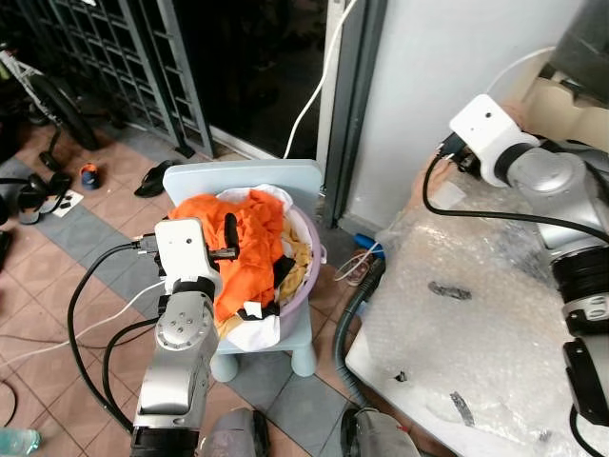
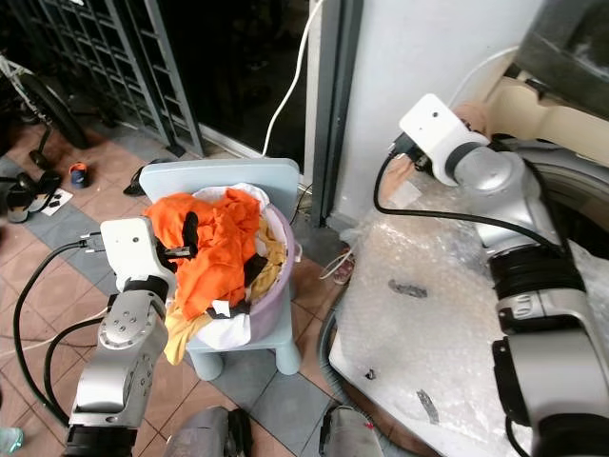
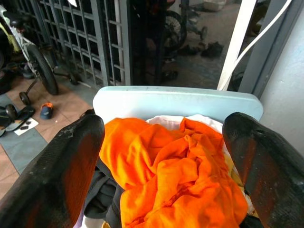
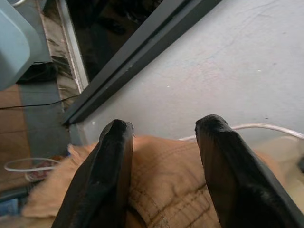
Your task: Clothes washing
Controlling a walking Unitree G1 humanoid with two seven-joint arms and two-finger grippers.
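The left claw (image 3: 164, 185) hovers spread wide over the orange garment (image 1: 249, 238) heaped in the lilac basket (image 1: 303, 276) on the pale blue stool (image 1: 304, 338); the right claw (image 4: 164, 178) straddles tan cloth (image 4: 166, 190), fingers parted; best plunge deep into the orange folds before closing.

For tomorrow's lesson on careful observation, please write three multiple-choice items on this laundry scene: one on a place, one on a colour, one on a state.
1. Where does the laundry basket stand?
A. on a small stool
B. on the floor tiles
C. on the washer

2. What colour is the garment on top of the pile?
A. green
B. orange
C. purple

3. How are the left gripper fingers?
A. clamped on cloth
B. folded away
C. spread open over the pile

Answers:
1 A, the pale blue stool sits under the basket.
2 B, bright orange cloth lies uppermost.
3 C, a wide gap shows between the two fingers.
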